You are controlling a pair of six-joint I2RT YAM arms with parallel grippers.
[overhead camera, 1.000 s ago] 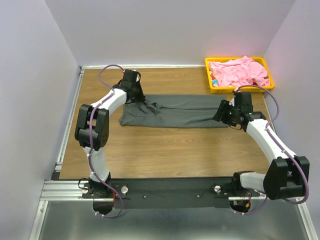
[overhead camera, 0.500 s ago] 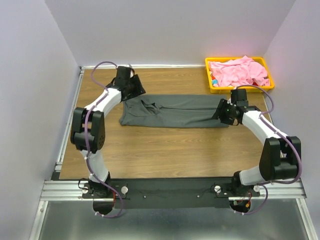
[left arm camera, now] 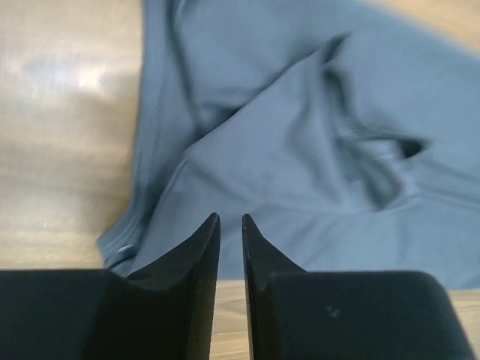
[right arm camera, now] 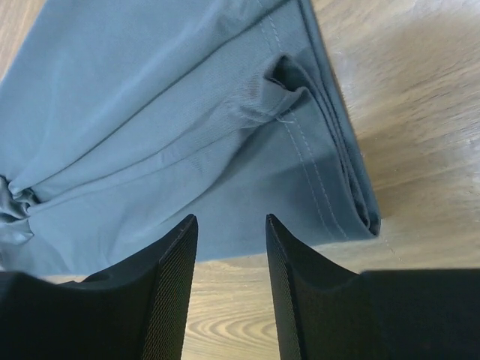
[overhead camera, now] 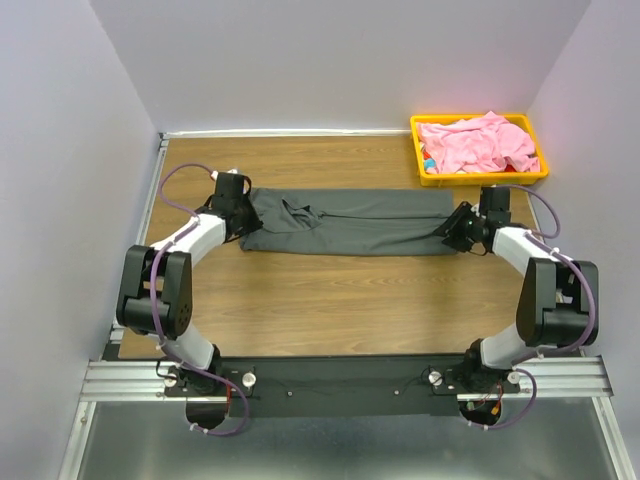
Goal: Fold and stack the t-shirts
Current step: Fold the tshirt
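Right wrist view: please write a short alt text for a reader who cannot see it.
A folded dark grey t-shirt lies flat on the wooden table, its stitched hem edge toward the right. The right gripper is open at the near edge of the cloth, holding nothing.

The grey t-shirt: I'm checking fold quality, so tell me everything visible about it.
The grey t-shirt is plain dark charcoal, soft cloth with stitched hems, folded lengthwise into a long band lying flat across the wooden table, wrinkled near its left end. The left end effector, nearly closed, sits at its left end; the right end effector, open, sits at its right end, where the layered edges stack. Neither visibly grips it. It lies apart from the yellow tray.
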